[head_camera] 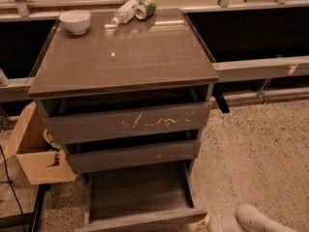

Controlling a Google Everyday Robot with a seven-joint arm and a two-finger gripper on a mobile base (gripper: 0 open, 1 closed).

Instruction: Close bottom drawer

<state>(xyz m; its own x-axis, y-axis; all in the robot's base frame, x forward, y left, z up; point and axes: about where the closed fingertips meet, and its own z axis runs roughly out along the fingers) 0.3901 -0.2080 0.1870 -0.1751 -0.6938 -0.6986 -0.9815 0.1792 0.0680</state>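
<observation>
The claw (219,223) sits low at the bottom right, just beside the front corner of the bottom drawer (140,192); spread or closed, I cannot tell. The drawer stands pulled well out beneath the middle drawer (130,154).

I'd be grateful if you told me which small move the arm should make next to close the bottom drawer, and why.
Probably slide the gripper left, across the front of the bottom drawer. The drawer stands pulled far out, and the gripper sits low by its right front corner, not squarely before the front.
</observation>
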